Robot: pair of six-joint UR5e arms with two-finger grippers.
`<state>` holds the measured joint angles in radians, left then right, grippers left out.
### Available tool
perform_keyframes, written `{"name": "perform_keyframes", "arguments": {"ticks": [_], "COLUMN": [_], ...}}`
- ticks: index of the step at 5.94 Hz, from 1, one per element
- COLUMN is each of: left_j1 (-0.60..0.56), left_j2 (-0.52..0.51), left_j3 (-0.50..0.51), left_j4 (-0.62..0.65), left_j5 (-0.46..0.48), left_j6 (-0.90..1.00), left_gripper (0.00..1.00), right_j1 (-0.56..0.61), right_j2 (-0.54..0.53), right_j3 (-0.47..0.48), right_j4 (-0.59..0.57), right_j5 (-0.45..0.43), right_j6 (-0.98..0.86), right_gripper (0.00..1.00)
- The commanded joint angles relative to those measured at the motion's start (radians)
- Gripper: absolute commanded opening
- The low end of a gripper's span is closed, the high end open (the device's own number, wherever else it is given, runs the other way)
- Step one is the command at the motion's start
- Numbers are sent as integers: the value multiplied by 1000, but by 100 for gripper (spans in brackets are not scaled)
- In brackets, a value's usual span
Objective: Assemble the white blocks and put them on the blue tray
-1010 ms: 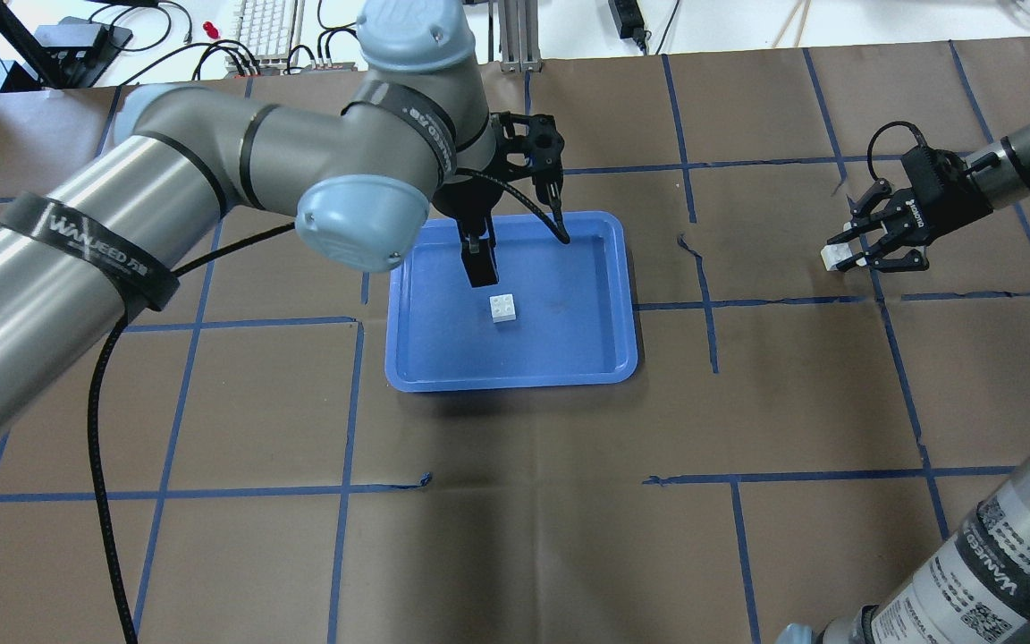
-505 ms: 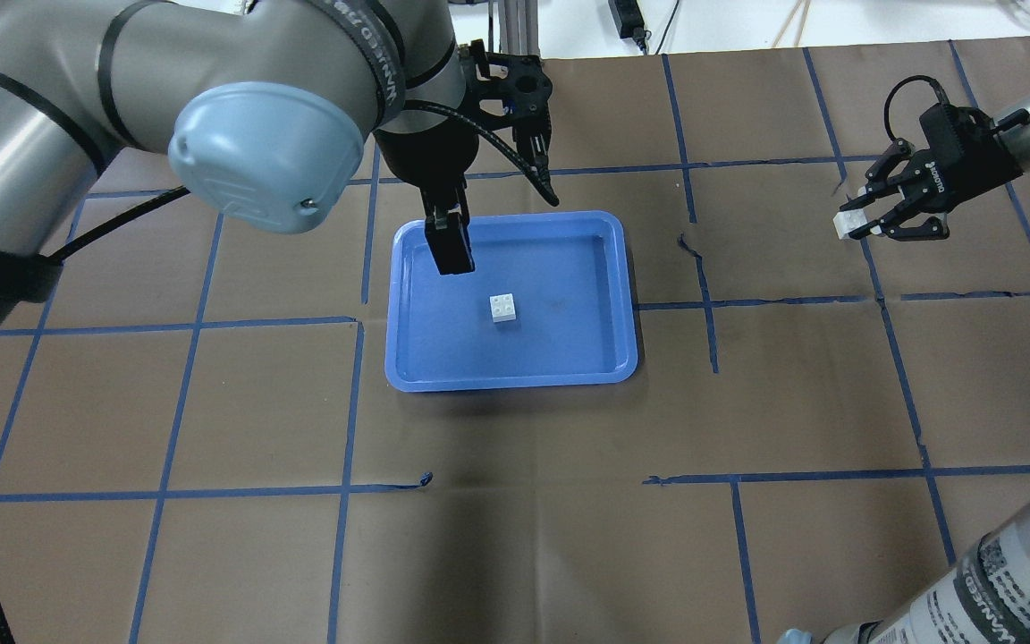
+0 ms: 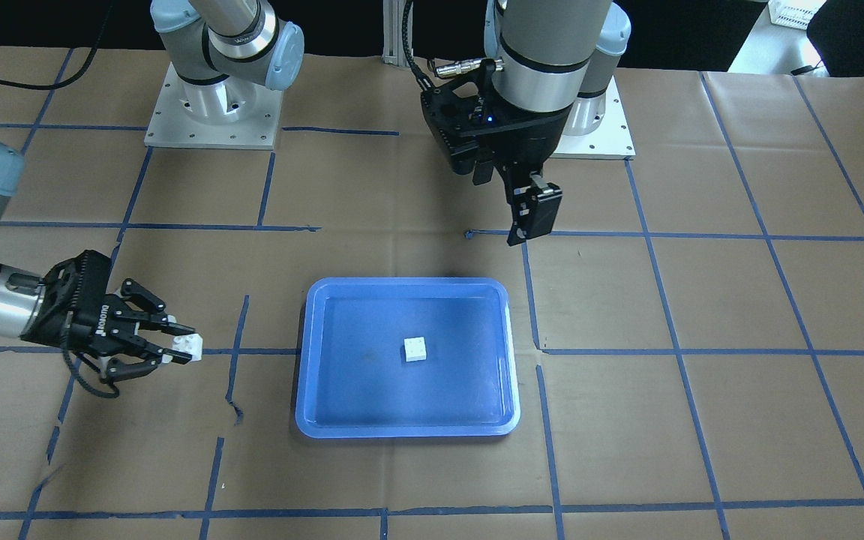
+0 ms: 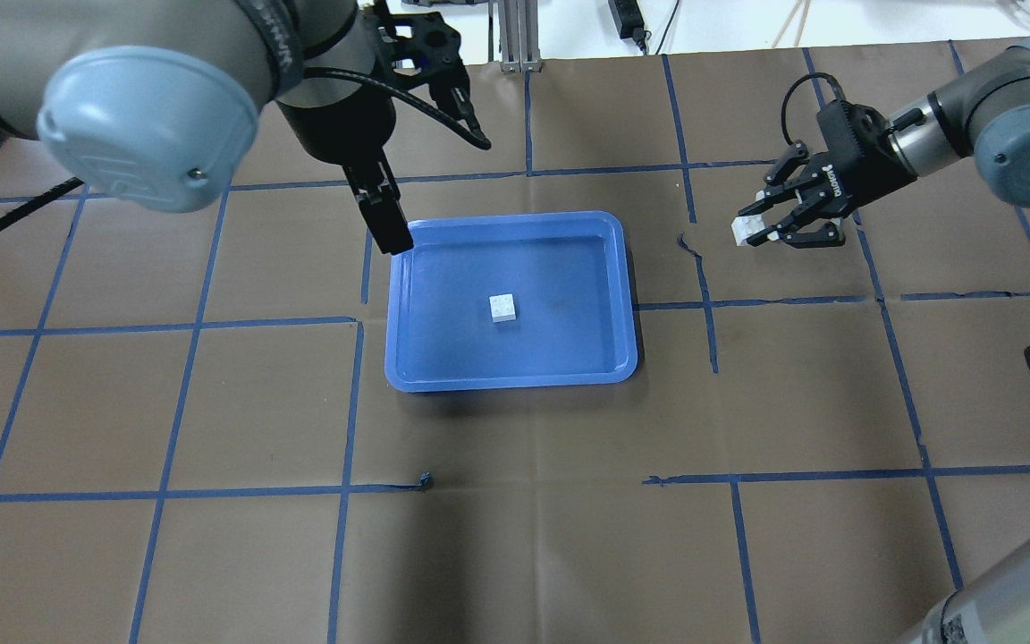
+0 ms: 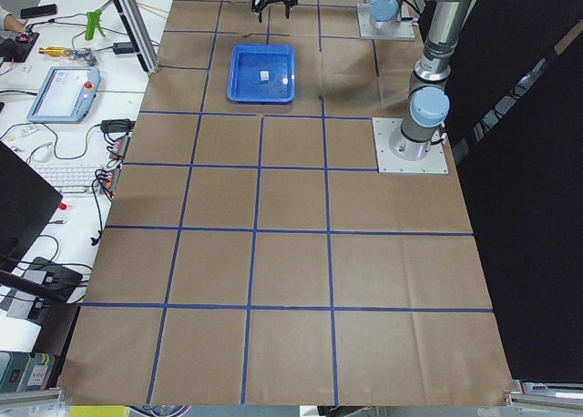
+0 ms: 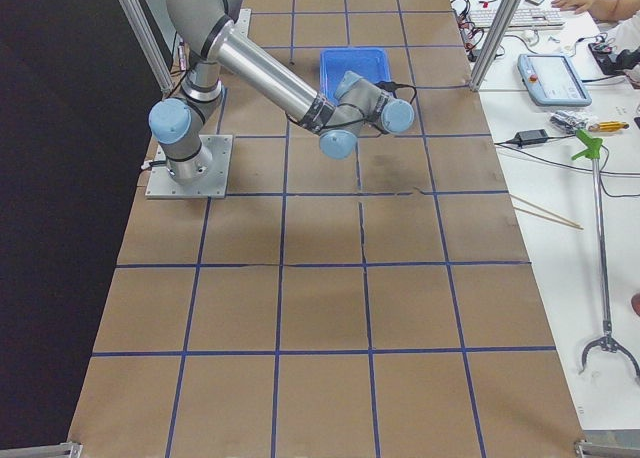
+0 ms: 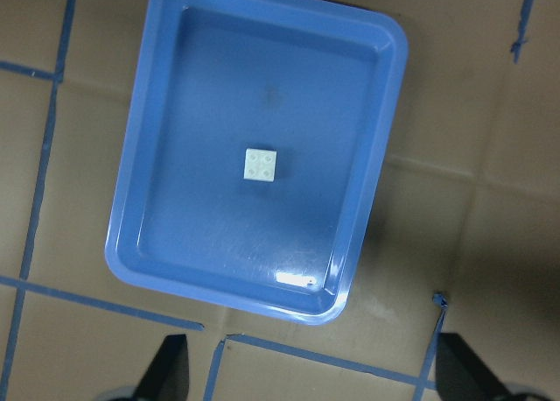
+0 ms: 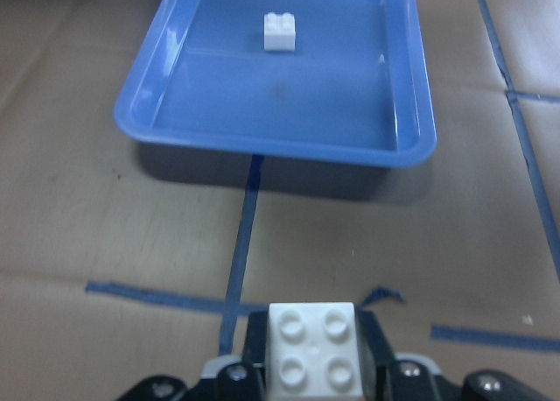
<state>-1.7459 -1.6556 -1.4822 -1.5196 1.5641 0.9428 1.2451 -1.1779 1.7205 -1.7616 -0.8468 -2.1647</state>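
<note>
The overhead camera looked down on the blue tray point(image 4: 569, 344) from behind the robot; the front camera faced it from the opposite side. I had both side cameras far from the tray, at the table's ends. The left wrist camera looked straight down, close above it; the right wrist camera sighted low toward it over a white block point(image 8: 312, 348). All six views shared the tray.

My left gripper point(image 4: 387, 228) and right gripper point(image 4: 758, 231) are both black, on silver-grey arms point(image 4: 148, 22) with pale blue joint caps point(image 4: 144, 125); the right one bears small white lettering. The blue tray point(image 4: 510, 383) is mid blue with a lighter rim; the white block point(image 4: 503, 308) in it and the second white block point(image 4: 745, 230) at my right fingertips are plain white, studs included. The table point(image 4: 515, 555) is brown paper gridded with dark blue tape lines point(image 4: 211, 493).
</note>
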Motion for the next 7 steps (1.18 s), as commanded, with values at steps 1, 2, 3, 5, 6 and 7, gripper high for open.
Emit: {"name": "perform_keyframes", "arguments": {"ticks": [1,2,3,5,6,7], "left_j1": [128,169,183,181,178,183], "left_j2": [83,103,118,135,146,154], "left_j3": [-9,-15,-26,-52,-55,-70], "left_j4": [-54,-47,-41,53,52,33], "left_j5": [4,1,4,5,5,-7], "left_j6": [-230,-353,-478,-868,-898,-901], "left_gripper": [99,99,99,99,99,99], "right_j1": [139,207,261,322,348,378], "right_j2": [-11,-5,0,71,124,153], "right_j3": [92,137,160,185,185,185], "right_j4": [-251,-406,-527,-736,-851,-912], "right_j5": [93,98,115,101,89,63], "right_j6": [232,370,501,687,779,831], "right_gripper": [25,25,25,25,25,25]}}
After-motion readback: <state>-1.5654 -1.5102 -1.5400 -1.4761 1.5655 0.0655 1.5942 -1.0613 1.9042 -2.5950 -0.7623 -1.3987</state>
